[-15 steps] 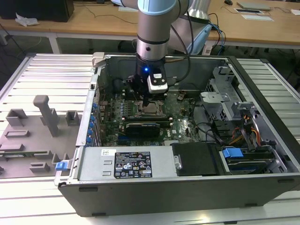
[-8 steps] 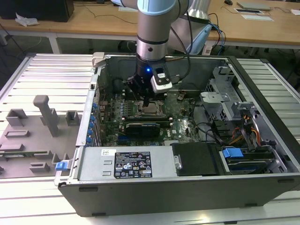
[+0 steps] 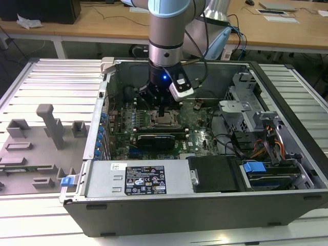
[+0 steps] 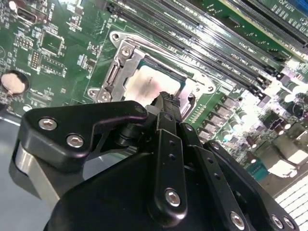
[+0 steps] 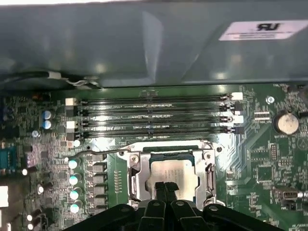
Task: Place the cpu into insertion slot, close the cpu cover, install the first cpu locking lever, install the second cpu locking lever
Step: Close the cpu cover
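Cpu [image 3: 165, 121] flat at the middle of the green board [image 3: 197, 136], inside the open computer case [image 3: 179, 215] on the ribbed tabletop [image 3: 51, 77], exterior view. Pincer [image 3: 162, 114] at 12 o'clock of the cpu, pointing straight down, tip on it or just over it. Black card [image 3: 156, 138] at 6 o'clock of the cpu.

Second wrist view: pincer [image 4: 166, 98] fully closed, fingers pressed together, nothing gripped, tip at the cpu's edge. Silver cover [image 4: 113, 77] flat around the cpu, memory slots [image 4: 202, 43] just beyond.

First wrist view: closed tip over the cpu, seated in the socket [image 5: 171, 155], cover down around it. Thin wire lever [image 5: 101, 151] beside one cover corner; latched or not, cannot tell.
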`<state>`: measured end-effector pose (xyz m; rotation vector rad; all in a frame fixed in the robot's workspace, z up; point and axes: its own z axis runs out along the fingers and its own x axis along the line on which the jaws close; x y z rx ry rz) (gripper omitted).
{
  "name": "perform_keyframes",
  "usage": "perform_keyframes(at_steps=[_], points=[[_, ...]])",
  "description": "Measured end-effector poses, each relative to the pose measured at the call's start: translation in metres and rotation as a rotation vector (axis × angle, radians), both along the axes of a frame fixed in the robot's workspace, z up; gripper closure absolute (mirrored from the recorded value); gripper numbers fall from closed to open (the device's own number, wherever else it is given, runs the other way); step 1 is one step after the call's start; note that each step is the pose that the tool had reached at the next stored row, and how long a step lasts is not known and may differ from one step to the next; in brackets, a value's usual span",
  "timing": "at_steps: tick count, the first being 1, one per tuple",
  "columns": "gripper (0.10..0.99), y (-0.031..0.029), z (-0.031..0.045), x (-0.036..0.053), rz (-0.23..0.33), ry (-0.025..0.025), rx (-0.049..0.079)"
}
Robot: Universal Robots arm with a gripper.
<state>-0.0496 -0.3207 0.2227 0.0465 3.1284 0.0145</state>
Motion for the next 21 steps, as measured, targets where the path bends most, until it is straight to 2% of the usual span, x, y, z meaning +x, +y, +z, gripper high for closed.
perform_keyframes(at_steps=[4, 10, 12, 14, 21], points=[[0.980, -0.0006, -0.0021, -0.0059, 0.027, 0.0001, 0.000], [0.980, -0.0006, -0.0027, -0.0064, 0.045, 0.0000, 0.000], [0.980, -0.0006, -0.0039, -0.0067, 0.069, 0.0000, 0.000], [0.980, -0.0006, -0.0079, -0.0087, 0.102, 0.0000, 0.000], [0.980, 0.0009, -0.0141, -0.0154, 0.108, 0.0001, 0.000]])
